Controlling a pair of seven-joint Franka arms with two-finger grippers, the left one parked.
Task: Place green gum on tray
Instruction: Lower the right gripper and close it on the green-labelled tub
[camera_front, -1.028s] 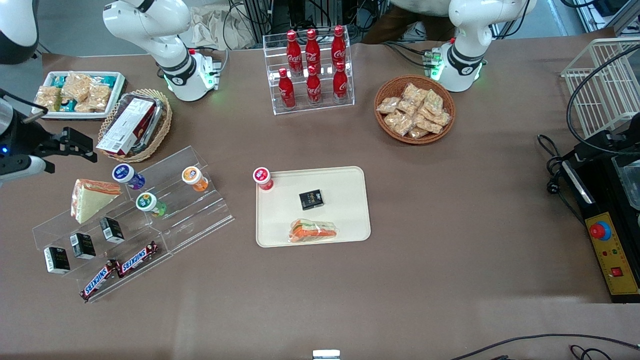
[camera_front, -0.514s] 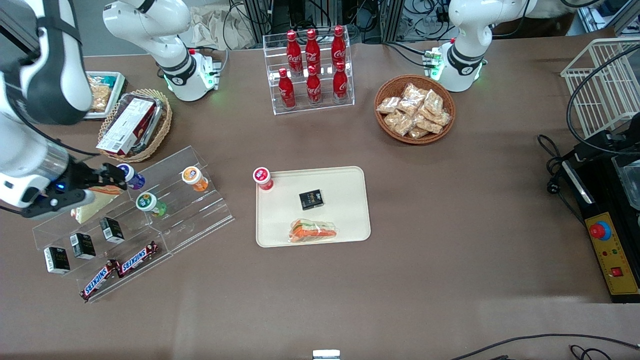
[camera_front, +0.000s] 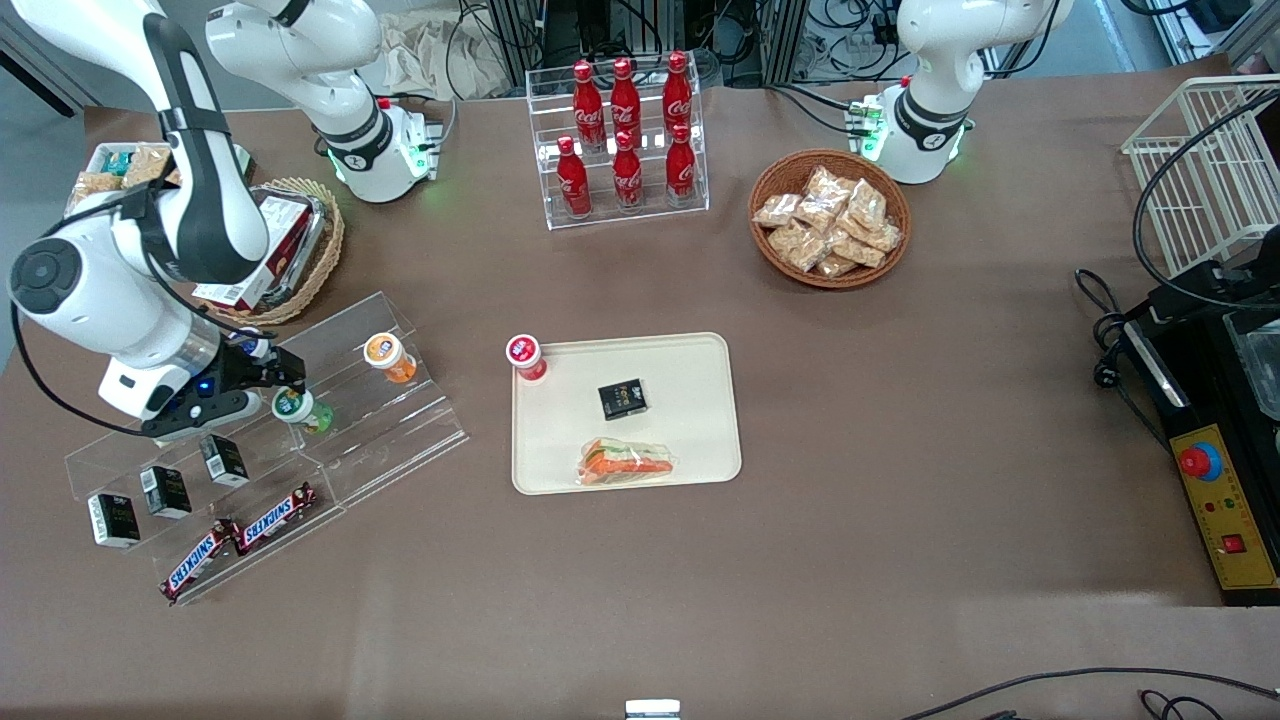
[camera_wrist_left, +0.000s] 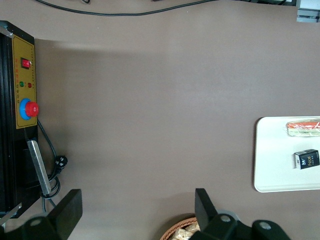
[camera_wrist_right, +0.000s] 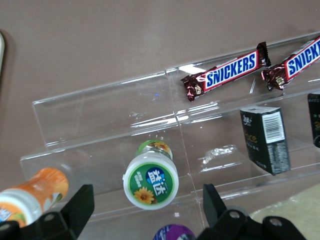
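The green gum (camera_front: 293, 404) is a small green bottle with a white cap and a round green label. It stands on the middle step of a clear acrylic stand (camera_front: 400, 425). In the right wrist view the green gum (camera_wrist_right: 151, 181) shows cap-on between my two spread fingers. My right gripper (camera_front: 283, 378) hangs open and empty just above the gum, a little farther from the front camera; in the wrist view the gripper (camera_wrist_right: 147, 196) straddles the cap without touching it. The cream tray (camera_front: 690, 365) lies flat toward the table's middle.
An orange-labelled bottle (camera_front: 385, 355) stands on the same stand, a purple one (camera_wrist_right: 174, 233) under my gripper. A red-labelled bottle (camera_front: 524, 356) stands at the tray's corner. The tray holds a black box (camera_front: 622, 398) and a sandwich (camera_front: 626, 462). Snickers bars (camera_front: 240, 537) and black boxes (camera_front: 165, 490) fill the lower steps.
My right arm has swung in from the table's end over the acrylic stand. The gripper now hangs over the green gum and covers the purple bottle and the stand's sandwich.
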